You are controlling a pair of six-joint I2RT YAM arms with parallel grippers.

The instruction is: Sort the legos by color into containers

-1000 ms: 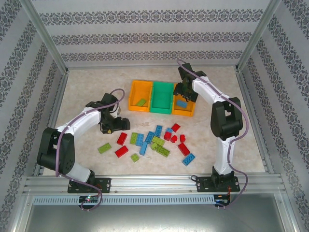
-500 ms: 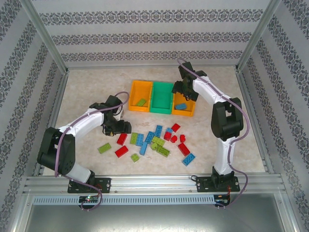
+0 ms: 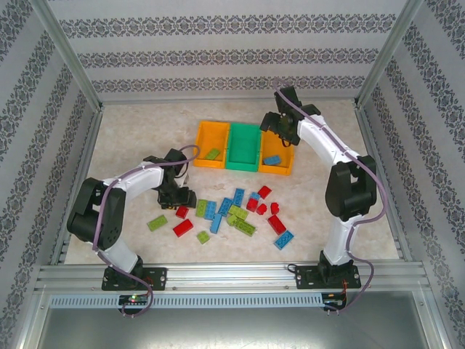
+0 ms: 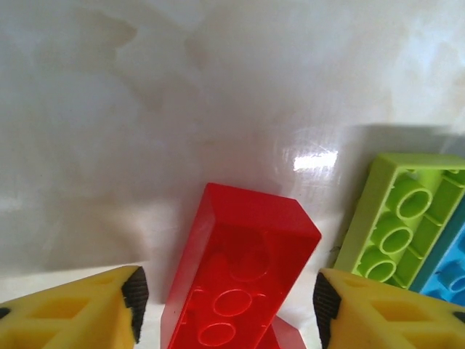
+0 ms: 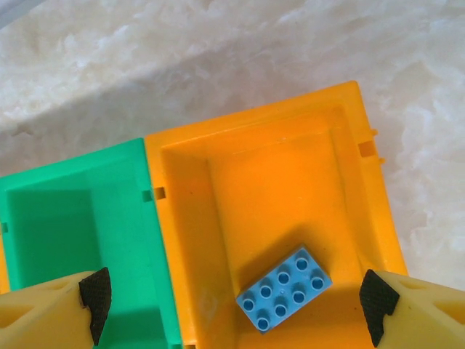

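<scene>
You see a red brick (image 4: 240, 276) of glossy, slightly see-through plastic, a lime brick (image 4: 396, 218) of smooth plastic, your table (image 4: 182, 109) marble-like and polished with bright glare, bins (image 5: 185, 233) of smooth plastic, rails (image 3: 232, 275) of ribbed matt metal.

I find no word, number or brand mark I can read: not on the legos (image 3: 243, 227), not on the containers (image 3: 245, 149) at twelve o'clock from them, and the wallpaper (image 3: 218, 57) carries only ornament.
</scene>
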